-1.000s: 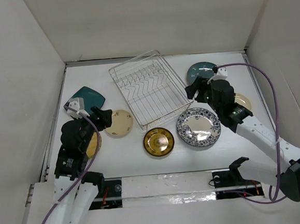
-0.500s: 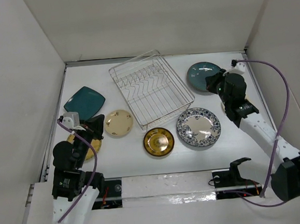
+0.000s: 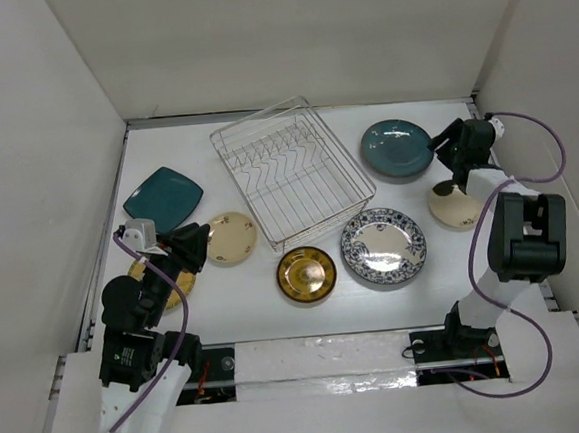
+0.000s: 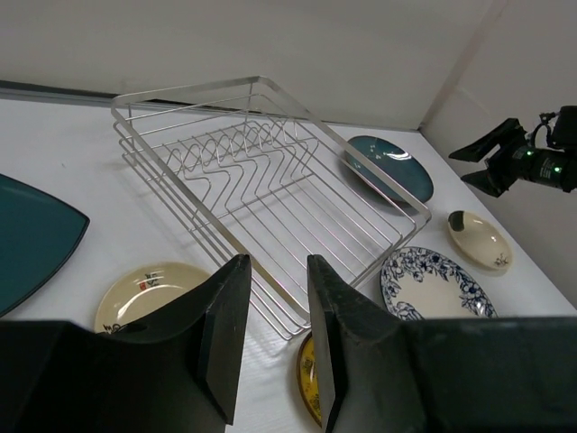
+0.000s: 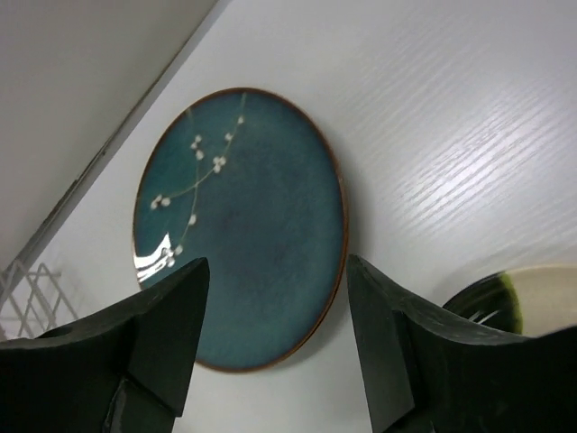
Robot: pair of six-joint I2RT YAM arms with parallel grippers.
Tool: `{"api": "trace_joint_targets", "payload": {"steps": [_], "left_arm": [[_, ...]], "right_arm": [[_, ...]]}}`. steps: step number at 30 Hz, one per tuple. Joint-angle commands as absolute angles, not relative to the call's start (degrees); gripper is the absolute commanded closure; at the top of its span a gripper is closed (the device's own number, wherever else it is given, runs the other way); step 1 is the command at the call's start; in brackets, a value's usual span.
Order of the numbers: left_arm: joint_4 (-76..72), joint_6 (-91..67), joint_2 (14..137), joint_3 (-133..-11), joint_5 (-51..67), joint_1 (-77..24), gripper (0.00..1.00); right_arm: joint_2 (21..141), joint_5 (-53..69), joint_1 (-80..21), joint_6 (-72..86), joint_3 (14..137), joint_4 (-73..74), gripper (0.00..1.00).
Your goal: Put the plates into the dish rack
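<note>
Right claw (image 5: 279, 347) apart, empty. Dark teal plate (image 5: 243, 225) ahead, flat on table (image 5: 451, 108): low glossy rim, slip risk. Cream plate (image 5: 509, 298) just right: knock risk. Left claw (image 4: 273, 334) apart, empty.

**Three Views Onto One Tabletop**

The whole tabletop (image 3: 184, 155) is taken in from high above and behind the arm bases, facing down and forward. The dish rack (image 4: 261, 180) is seen low and slantwise past the left tool (image 4: 275, 266), toward the far right. The dark teal round plate (image 5: 243, 225) is framed closely between the fingers of the right tool (image 5: 275, 266). This plate is shared by all three views.
</note>
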State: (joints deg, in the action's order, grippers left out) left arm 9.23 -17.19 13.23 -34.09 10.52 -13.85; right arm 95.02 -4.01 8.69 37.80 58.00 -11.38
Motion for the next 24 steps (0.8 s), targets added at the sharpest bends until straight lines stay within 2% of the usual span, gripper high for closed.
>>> {"api": "trace_joint_targets", "payload": {"steps": [1, 10, 15, 18, 21, 22, 24], "left_arm": [[6.59, -16.88, 12.57, -33.49, 10.90, -14.24, 0.71], [6.77, -16.96, 13.54, -33.57, 10.64, -14.24, 0.70], [6.77, -16.88, 14.50, -33.57, 10.72, -14.24, 0.69], [6.77, -16.96, 14.50, -33.57, 10.55, -14.24, 0.69], [6.77, -16.87, 14.50, -33.49, 10.28, -14.24, 0.69], [6.77, -16.79, 14.50, -33.49, 10.20, -14.24, 0.69], [6.68, -16.87, 14.59, -33.49, 10.11, -14.24, 0.69]], "right_arm": [[100.00, 4.73, 10.72, 39.90, 62.92, -16.61, 0.31], [112.05, 11.34, 12.30, 42.09, 68.55, -16.00, 0.30], [116.27, 15.36, 12.92, 45.17, 70.40, -17.48, 0.32], [119.52, 18.79, 13.97, 46.93, 71.89, -18.10, 0.40], [121.99, 21.26, 13.97, 48.95, 72.86, -19.85, 0.53], [122.43, 21.62, 13.97, 49.56, 73.30, -20.12, 0.62], [123.31, 21.88, 13.97, 49.66, 73.74, -20.21, 0.70]]}}
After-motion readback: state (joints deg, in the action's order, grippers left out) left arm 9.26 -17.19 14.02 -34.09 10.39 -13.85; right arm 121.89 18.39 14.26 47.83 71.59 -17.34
